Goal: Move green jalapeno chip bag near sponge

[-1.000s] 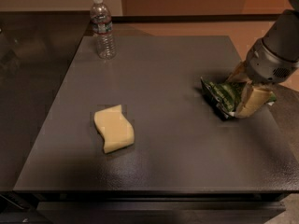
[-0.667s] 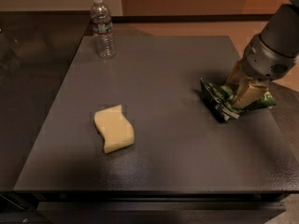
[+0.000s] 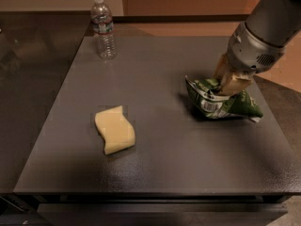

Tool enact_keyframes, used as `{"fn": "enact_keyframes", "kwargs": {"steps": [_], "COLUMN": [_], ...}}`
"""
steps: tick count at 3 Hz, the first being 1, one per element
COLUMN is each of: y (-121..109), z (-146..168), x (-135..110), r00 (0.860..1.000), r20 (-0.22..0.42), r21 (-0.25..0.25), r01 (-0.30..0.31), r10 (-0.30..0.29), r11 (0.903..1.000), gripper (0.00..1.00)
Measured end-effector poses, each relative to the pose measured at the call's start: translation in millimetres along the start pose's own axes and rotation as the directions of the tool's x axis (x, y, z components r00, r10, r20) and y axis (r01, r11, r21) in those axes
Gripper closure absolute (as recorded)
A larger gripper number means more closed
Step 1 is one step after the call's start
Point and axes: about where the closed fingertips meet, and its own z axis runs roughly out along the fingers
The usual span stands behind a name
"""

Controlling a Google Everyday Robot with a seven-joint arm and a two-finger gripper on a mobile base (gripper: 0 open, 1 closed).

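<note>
Gripper [image 3: 229,84] clamps the green jalapeno chip bag [image 3: 221,105], well apart from the sponge [image 3: 115,129], water bottle [image 3: 104,28] upright at the table's [image 3: 188,173] far edge

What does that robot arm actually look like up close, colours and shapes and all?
The arm is a thick, smooth, matte grey cylinder. It ends in a lighter silver-grey rounded wrist collar with a small dark slotted grille. Below that, the gripper, down at the green jalapeno chip bag, is pale tan. No cables or lettering show.
</note>
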Motion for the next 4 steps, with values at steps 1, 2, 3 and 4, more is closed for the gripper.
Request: {"fn": "enact_keyframes", "kwargs": {"steps": [1,2,3,4], "y": [11,20,23,20], "z": [2,6,10,14], "x": [-41,-80,-114,-140], "r00": [0.999,0.993,0.983,0.97], "r20": [0.038,0.086,0.132,0.169], "r21": [-0.031,-0.059,-0.067,-0.062], "r01": [0.033,0.082,0.141,0.189], "r10": [-0.032,-0.077,-0.131,-0.177], "r11": [0.999,0.9949,0.9878,0.98], "gripper": [1.0,1.0,1.0,0.82]}}
